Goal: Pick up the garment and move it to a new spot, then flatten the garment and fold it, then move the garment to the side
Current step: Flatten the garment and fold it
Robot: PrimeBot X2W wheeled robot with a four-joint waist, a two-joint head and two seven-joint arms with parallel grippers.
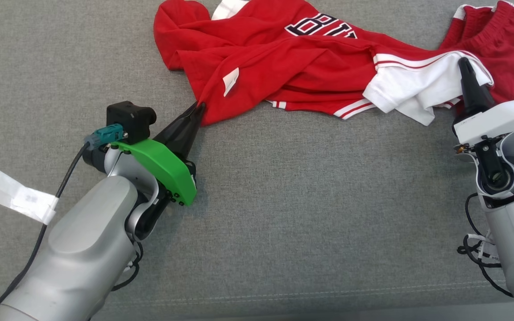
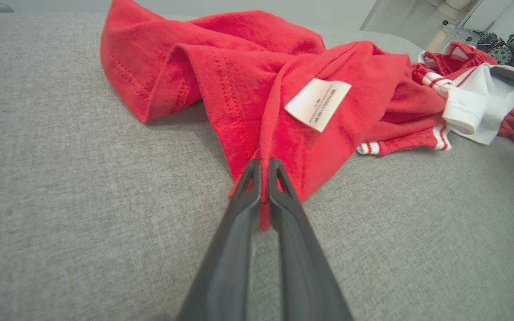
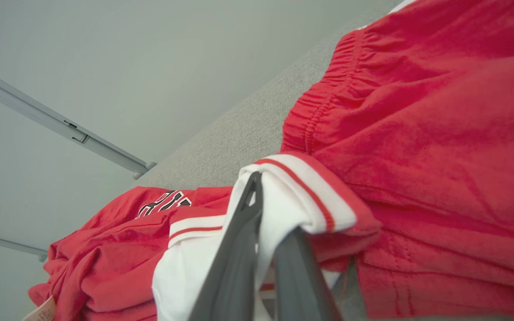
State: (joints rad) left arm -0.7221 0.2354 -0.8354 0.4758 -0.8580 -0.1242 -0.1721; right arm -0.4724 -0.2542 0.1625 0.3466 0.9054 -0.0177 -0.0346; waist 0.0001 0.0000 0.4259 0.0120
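Note:
The garment is a red shirt with white striped sleeves and dark lettering, lying crumpled across the far part of the grey surface. My left gripper points at its near corner, and in the left wrist view the gripper is shut on a pinch of the red hem, just below a white label. At the right, my right gripper is shut on the white sleeve. In the right wrist view the sleeve drapes over one finger of the gripper.
Red shorts with a gathered waistband lie at the far right, touching the shirt. A strip of white tape is stuck to the black cable at the left. A seam runs along the near edge.

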